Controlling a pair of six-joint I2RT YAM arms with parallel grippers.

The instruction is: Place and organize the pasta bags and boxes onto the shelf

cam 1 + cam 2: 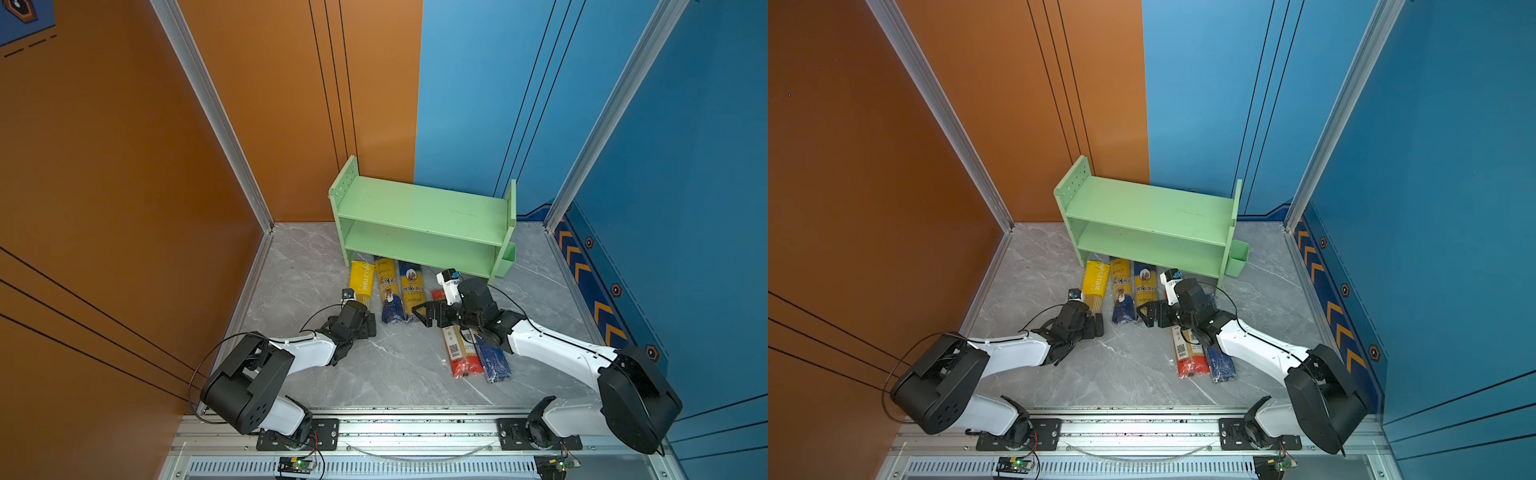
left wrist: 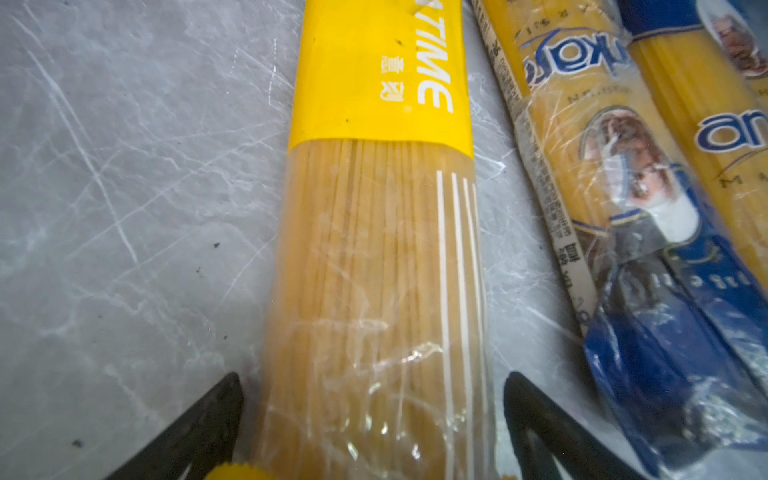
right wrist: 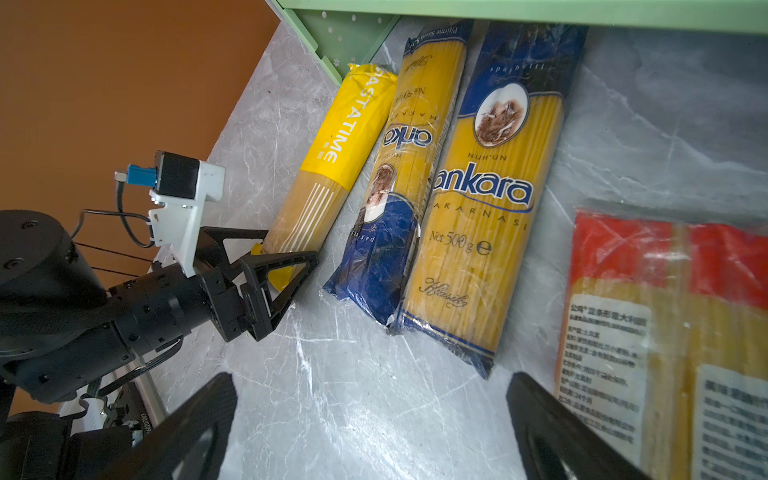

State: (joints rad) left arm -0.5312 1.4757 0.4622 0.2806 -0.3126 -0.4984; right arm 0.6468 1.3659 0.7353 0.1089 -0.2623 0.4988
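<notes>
Barely begun: light green two-tier shelf (image 1: 424,203) bare, all five long film-wrapped spaghetti packs (image 1: 411,286) flat on grey marbled worktop (image 1: 395,365). Straddles yellow pack (image 2: 382,249) with left tool (image 2: 374,380) wide open, grips nothing; holds right tool (image 3: 372,378) open, empty.

Robot test cell in a lab. Orange wall panels (image 1: 124,166) and blue wall panels (image 1: 685,166), set in aluminium posts (image 1: 208,108), enclose a grey marble-pattern bench (image 1: 395,365). A front aluminium rail (image 1: 415,432) carries the left arm (image 1: 299,353) and right arm (image 1: 557,349). A bare circuit board (image 1: 296,462) sits below. A small green shelf (image 1: 419,203) stands on the bench.
</notes>
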